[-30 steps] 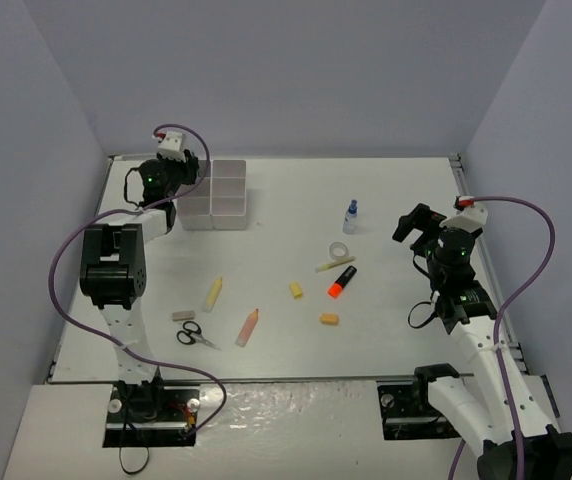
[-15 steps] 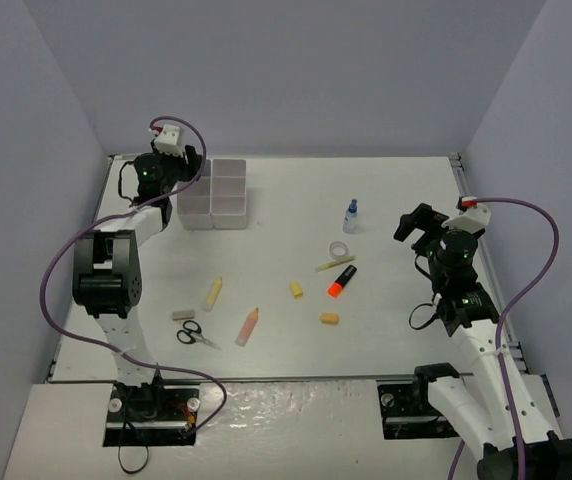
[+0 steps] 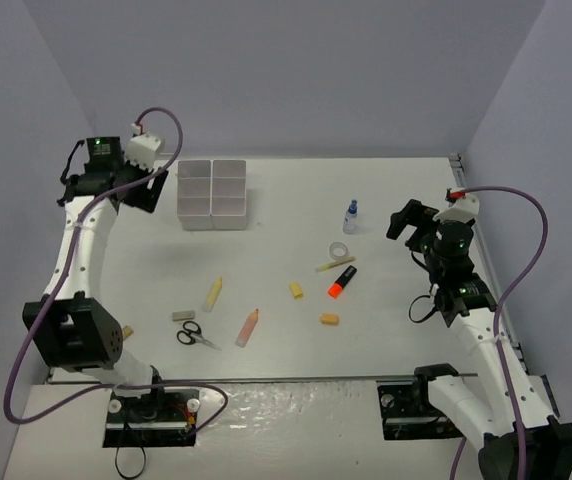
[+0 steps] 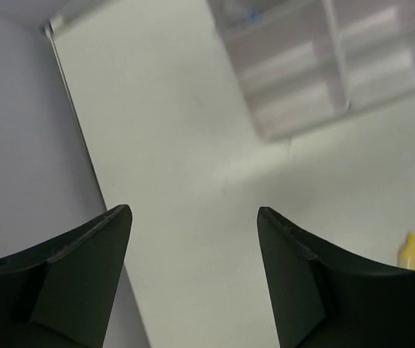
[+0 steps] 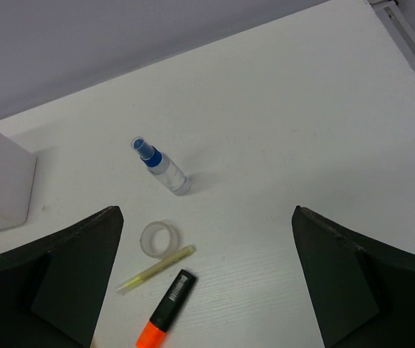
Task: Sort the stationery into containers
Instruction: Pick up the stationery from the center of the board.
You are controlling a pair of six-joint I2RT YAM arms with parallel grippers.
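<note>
Top and wrist views. The right pincer (image 5: 206,214) hangs wide open and empty over the right half of the table (image 3: 406,190). A cluster of stationery lies just ahead of it and to its left. The bottle (image 5: 160,165) is farthest and appears upright. The tape roll (image 5: 159,238) comes next, lying flat. Closest are the pen (image 5: 155,268) and the orange marker (image 5: 167,308), lying side by side. Their long axes are not parallel, but both slant across the line between the fingers, so a grasp on either would probably call for a turn of the wrist. The right arm is plainly the nearer one to this cluster.

The left pincer (image 4: 193,212) is also parted with nothing between its fingers. It is raised just left of the containers (image 3: 213,193) at the far left of the table. The yellow marker (image 3: 212,293) lies well apart from it on the near side, long axis running roughly near to far. The pink marker (image 3: 248,327), scissors (image 3: 196,335) and grey eraser (image 3: 183,315) lie nearer still to the bases. The yellow eraser (image 3: 296,290) and orange eraser (image 3: 329,320) sit mid-table between the arms.

Nothing stands between either pincer and its nearest items. The pen and tape roll lie close together, which may crowd a grasp.
</note>
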